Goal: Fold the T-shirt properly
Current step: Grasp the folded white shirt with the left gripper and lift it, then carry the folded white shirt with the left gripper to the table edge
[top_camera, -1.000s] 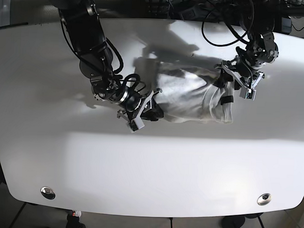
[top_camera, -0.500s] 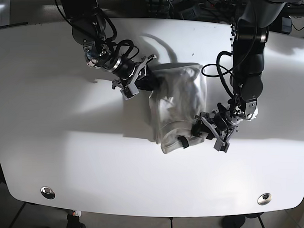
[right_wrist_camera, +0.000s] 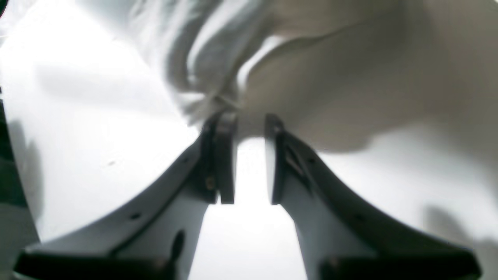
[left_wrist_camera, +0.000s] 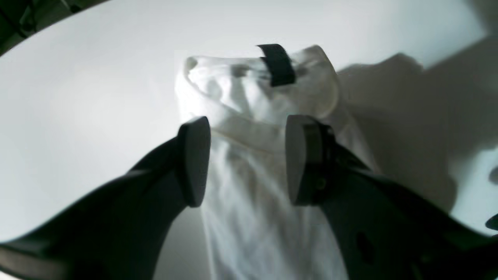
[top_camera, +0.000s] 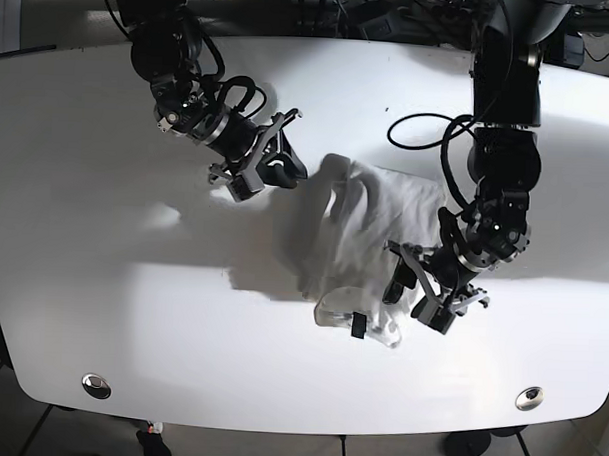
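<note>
The white T-shirt (top_camera: 369, 245) lies bunched in the middle of the table, its collar with a black tag (top_camera: 359, 325) at the front. In the left wrist view the T-shirt (left_wrist_camera: 256, 128) runs under and between the spread fingers of my left gripper (left_wrist_camera: 243, 155), which is open, with the tag (left_wrist_camera: 277, 64) beyond the tips. In the base view my left gripper (top_camera: 407, 289) sits at the shirt's front right edge. My right gripper (top_camera: 278, 173) is just left of the shirt's back corner. Its fingers stand narrowly open in the right wrist view (right_wrist_camera: 249, 155), with bare table between them and the T-shirt (right_wrist_camera: 330, 77) just past the tips.
The white table (top_camera: 131, 312) stretches around the shirt on all sides. Two metal discs (top_camera: 96, 385) (top_camera: 529, 398) sit near the front corners. Black cables (top_camera: 418, 132) hang from the left arm over the table's back right.
The shirt has swung and slid toward the front of the table. My right gripper has moved away from its back edge and now sits beside it. My left gripper is still open over the collar end.
</note>
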{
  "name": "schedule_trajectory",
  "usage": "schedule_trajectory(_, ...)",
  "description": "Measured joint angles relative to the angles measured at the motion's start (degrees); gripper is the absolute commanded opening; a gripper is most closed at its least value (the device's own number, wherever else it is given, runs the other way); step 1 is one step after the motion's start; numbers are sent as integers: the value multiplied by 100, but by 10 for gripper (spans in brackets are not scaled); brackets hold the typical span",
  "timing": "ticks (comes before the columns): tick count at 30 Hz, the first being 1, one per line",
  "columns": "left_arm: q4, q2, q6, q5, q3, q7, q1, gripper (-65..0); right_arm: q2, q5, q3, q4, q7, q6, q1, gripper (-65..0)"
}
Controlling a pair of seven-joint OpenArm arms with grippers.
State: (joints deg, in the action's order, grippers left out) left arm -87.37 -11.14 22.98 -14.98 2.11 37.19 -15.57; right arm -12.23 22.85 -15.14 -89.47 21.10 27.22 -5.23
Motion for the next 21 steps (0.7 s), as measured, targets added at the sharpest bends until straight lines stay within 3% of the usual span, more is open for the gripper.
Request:
schedule_trajectory(1, -310, 201, -490, -4, 39, 61, 317, -346, 24, 0, 249, -114, 173, 2, -4, -539)
schedule_trajectory(5, -728, 245, -1515, -4, 474, -160, 654, -207, 46, 4, 673, -310, 358, 28, 2, -541)
schedule_trajectory(9, -522, 236, -2490, -35, 1043, -1038, 1060, -162, 44, 4, 688, -378, 404, 28, 0, -541)
schedule_trajectory(13, 96, 219, -2953, 11, 1259, -1648, 1014, -160, 46, 4, 688, -387, 402, 26, -20, -541)
schedule_trajectory(15, 479, 234, -3053, 424, 1377, -1919, 957, -158, 46, 0, 691, -387, 409, 22, -68, -541)
schedule_trajectory(18, 1241, 254, -3053, 953, 1740, -2371, 809, -158, 48, 4, 691, -387, 404, 26, -83, -541)
schedule_trajectory(21, 2048, 275, -2809, 962, 1956, -2863, 481, -160, 48, 4, 693, -389, 402, 28, -83, -541)
